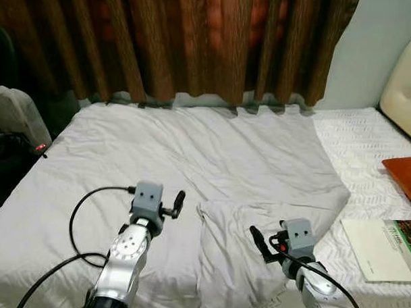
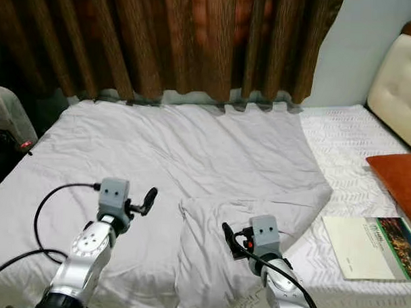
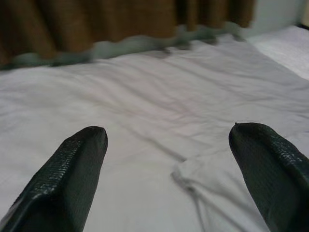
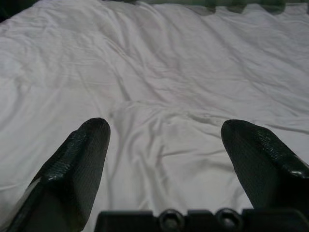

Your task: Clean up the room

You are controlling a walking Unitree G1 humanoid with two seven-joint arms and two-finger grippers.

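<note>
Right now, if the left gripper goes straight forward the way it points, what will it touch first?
Probably the grey duvet. The left gripper, fingers open, points low across the bed toward the brown curtain; the duvet's folded-over corner lies just ahead. Depth is unclear.

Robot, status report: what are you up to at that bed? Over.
Left end effector open, above grey duvet. Right end effector open, over the duvet's folded-back flap. Book and orange cushion on the uncovered mattress.
</note>
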